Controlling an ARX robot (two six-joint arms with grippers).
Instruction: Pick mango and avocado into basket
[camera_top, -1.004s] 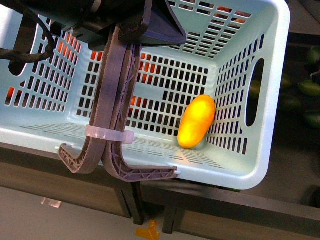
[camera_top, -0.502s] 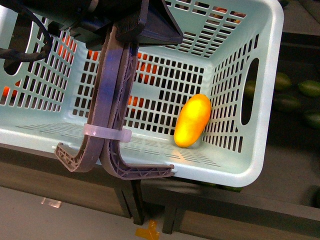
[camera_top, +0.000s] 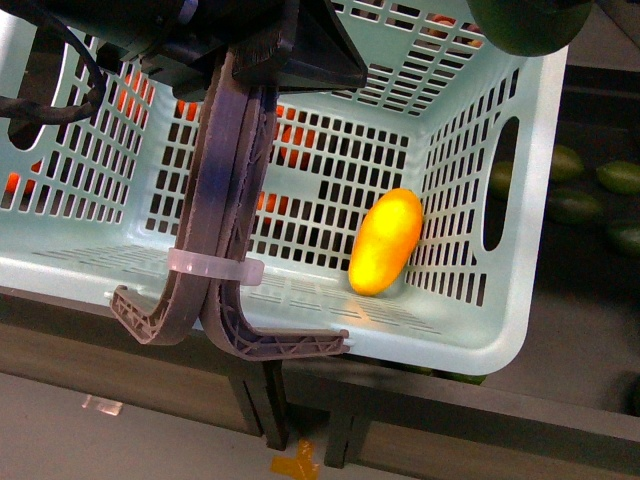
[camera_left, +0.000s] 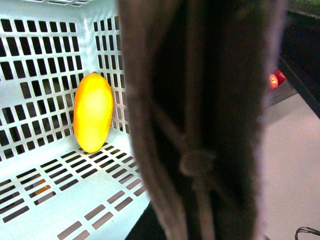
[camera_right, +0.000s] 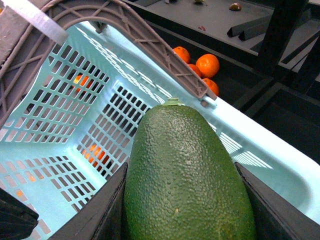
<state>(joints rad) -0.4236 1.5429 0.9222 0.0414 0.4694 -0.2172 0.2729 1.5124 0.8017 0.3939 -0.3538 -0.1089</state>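
Note:
The light teal basket (camera_top: 500, 300) hangs tilted in the front view, held by its brown-grey handles (camera_top: 225, 200); my left gripper is shut on them, its fingertips hidden. The handles (camera_left: 200, 125) fill the left wrist view as a blur. The yellow-orange mango (camera_top: 385, 243) lies in the basket's right corner against the slotted wall, and the mango (camera_left: 93, 112) shows there too from the left wrist. My right gripper (camera_right: 182, 200) is shut on the dark green avocado (camera_right: 187, 180), held over the basket's rim (camera_right: 260, 160). In the front view the avocado (camera_top: 530, 22) peeks in at the top right above the basket.
Oranges (camera_right: 206, 65) lie in a dark crate beyond the basket and glow through its slots. More green fruits (camera_top: 590, 200) sit on the dark shelf to the right. A dark shelf edge (camera_top: 440, 410) runs under the basket.
The basket shifted slightly left a second ago and has held still since. The avocado has come into the front view at the top right, above the basket's far corner.

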